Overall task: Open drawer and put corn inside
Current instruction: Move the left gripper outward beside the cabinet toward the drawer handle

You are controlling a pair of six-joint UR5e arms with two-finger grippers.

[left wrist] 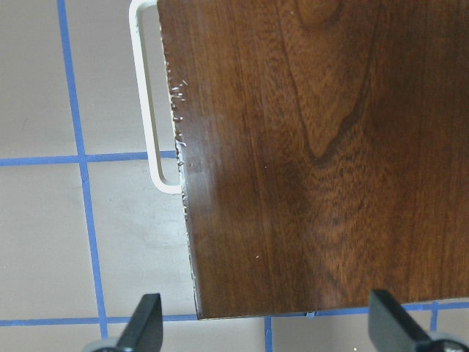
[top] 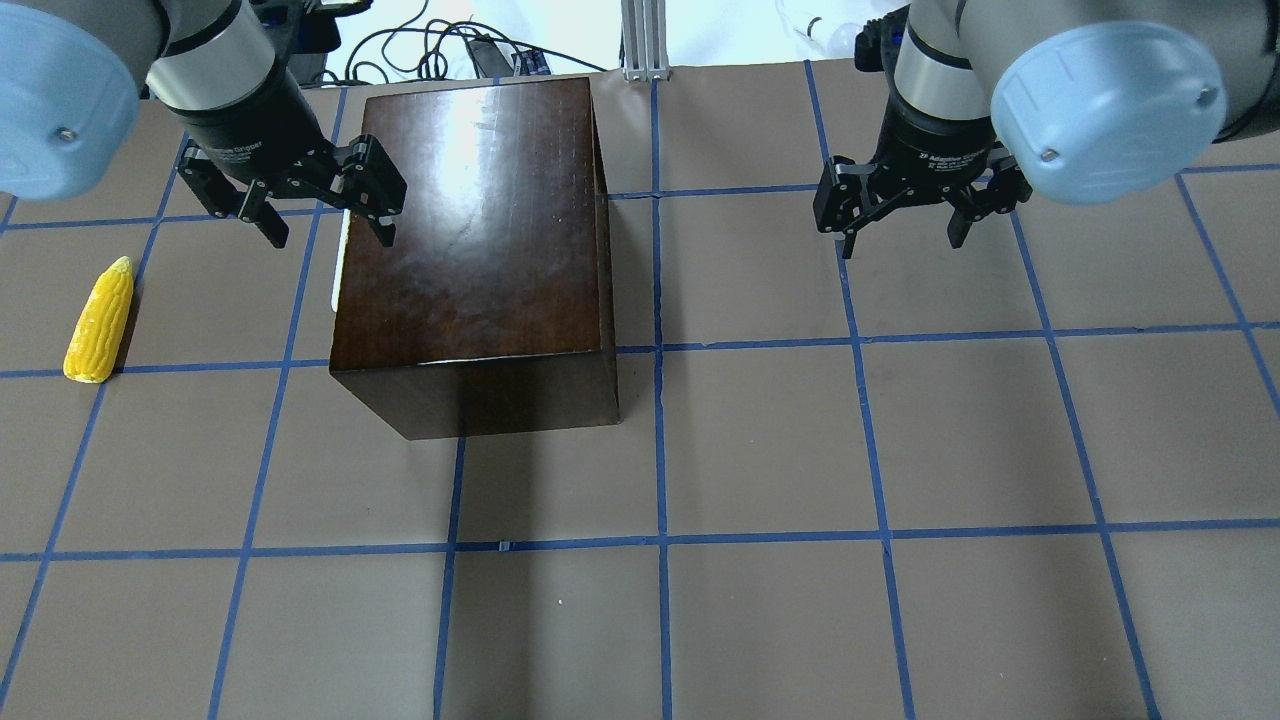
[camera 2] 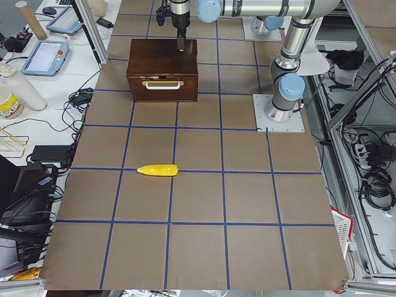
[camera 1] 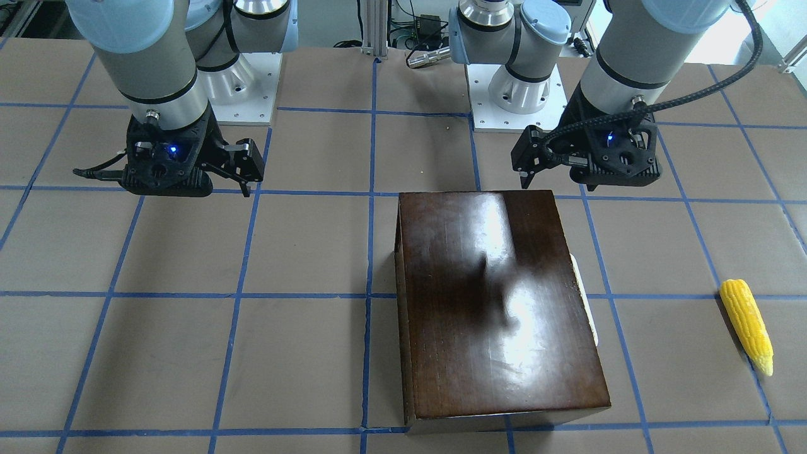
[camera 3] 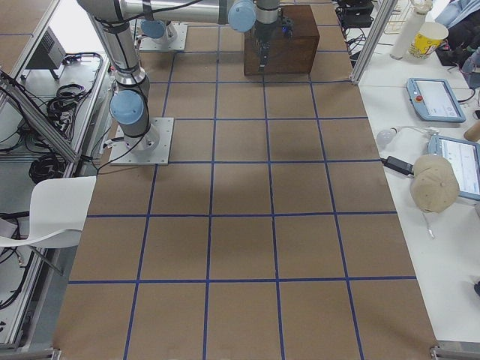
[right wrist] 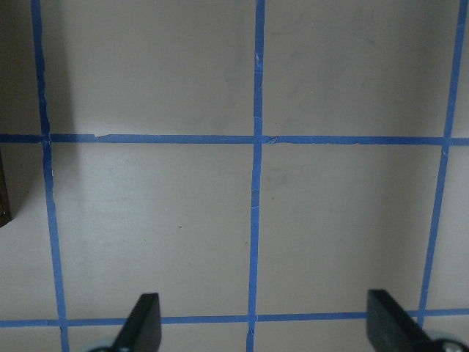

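The glossy dark-brown box [top: 470, 240] stands on the table, also seen in the front-facing view [camera 1: 498, 302]. Its drawer [camera 2: 163, 86] is shut, with a white handle [left wrist: 145, 110] on the front panel that faces the robot's left. The yellow corn [top: 98, 320] lies on the table well left of the box, apart from it, and also shows in the front-facing view [camera 1: 747, 325]. My left gripper [top: 330, 235] is open and empty, hovering above the box's handle-side top edge. My right gripper [top: 900, 240] is open and empty above bare table, right of the box.
The brown table [top: 760, 450] carries a blue tape grid. Two arm bases [camera 1: 243, 88] [camera 1: 520, 94] stand at the robot's side. An aluminium post [top: 645, 40] stands at the far edge. Side benches hold tablets [camera 3: 435, 97] and cables.
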